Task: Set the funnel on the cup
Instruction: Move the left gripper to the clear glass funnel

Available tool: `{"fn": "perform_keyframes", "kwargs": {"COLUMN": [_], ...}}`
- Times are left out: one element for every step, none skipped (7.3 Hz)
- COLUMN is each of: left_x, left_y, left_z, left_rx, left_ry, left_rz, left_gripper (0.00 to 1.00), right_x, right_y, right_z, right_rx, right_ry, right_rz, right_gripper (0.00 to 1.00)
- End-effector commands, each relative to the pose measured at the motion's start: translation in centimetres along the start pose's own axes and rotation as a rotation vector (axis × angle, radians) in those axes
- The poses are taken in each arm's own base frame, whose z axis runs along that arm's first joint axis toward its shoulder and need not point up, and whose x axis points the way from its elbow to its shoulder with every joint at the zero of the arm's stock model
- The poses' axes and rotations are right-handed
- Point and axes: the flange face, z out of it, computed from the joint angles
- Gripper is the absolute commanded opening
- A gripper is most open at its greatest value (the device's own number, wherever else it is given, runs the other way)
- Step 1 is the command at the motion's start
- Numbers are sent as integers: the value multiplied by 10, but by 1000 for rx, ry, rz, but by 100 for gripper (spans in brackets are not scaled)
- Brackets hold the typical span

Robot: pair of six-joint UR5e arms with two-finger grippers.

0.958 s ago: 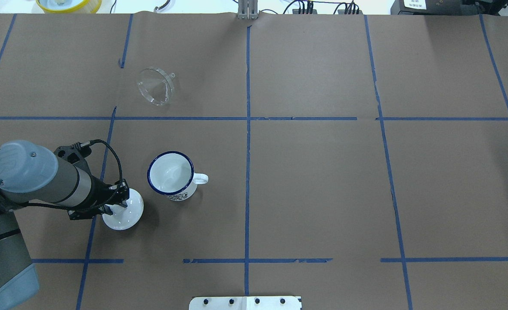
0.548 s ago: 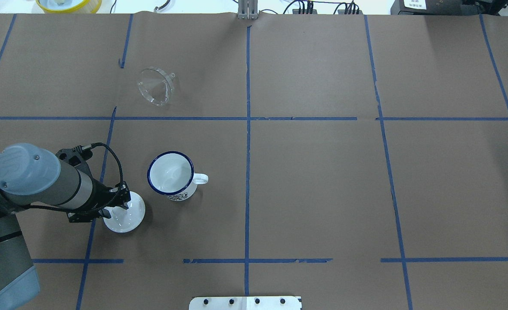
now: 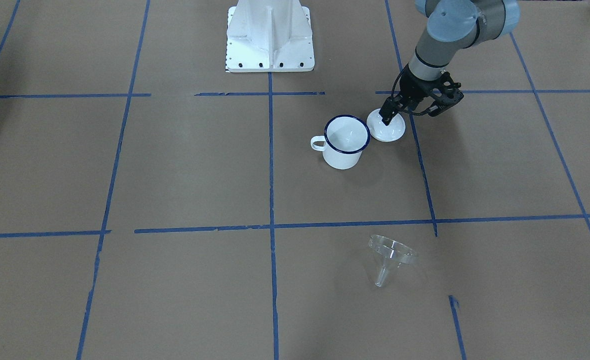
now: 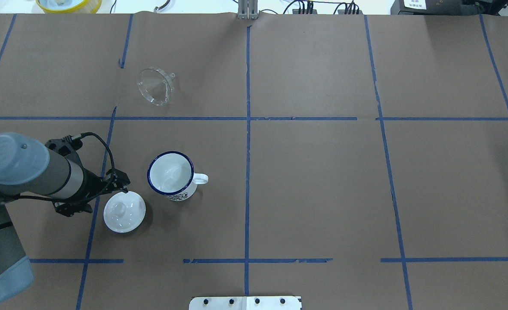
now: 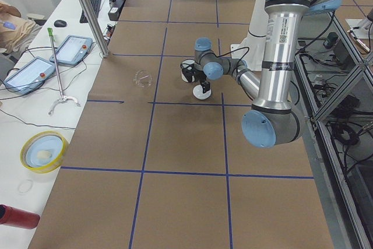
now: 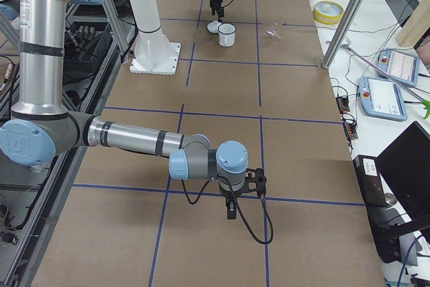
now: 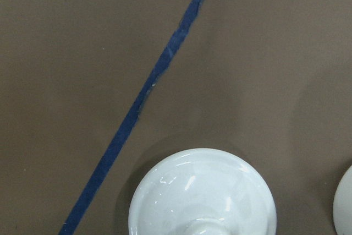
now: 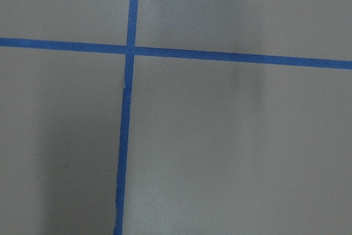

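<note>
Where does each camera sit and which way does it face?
Front-facing: across the table, faces the robot's base; left hand upper right.
Overhead: behind robot, looking down; left hand at left.
Exterior left: table end, left arm near.
Exterior right: opposite end, right hand near.
Left wrist: down on the lid; no fingers.
Right wrist: down on taped paper.
Shared: front and overhead both show cup, funnel.

Lid [image 7: 202,191]: lower part cut off by the left wrist view's bottom edge.
Cup [image 7: 346,208]: only a sliver is shown at that view's right edge.
Left pincer [image 4: 121,186]: wide open.
Right pincer [image 6: 232,212]: opening undetermined.
</note>
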Motion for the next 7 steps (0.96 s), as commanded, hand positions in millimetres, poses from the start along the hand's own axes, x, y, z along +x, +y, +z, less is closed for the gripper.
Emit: {"fn": "perform_keyframes", "kwargs": {"left_x": [18,44,78,96,103,110,119], "left_y": [-65,-87,-96,-97,-102,-127,-145], "left_z": [-52,-53,-41,-41,-46,-22,5], "left_rx": [73,94,89,73,84,176,211], "left_ry": [102,122,145,250,404,556,684], "left_rz": [-38,-77,-154,-224,-282,-400,-460], "left_gripper": [99,100,100,100,100,100,100], "right_x": [0,0,0,0,0,0,0], "right_y": [0,0,0,0,0,0,0], "right_z": [0,0,0,0,0,0,0], "right_rx": [0,0,0,0,0,0,0], "right_ry": [1,0,-1,1,0,1,0], "right_rz": [0,0,0,0,0,0,0], "right_gripper": [100,100,100,100,100,100,100]}}
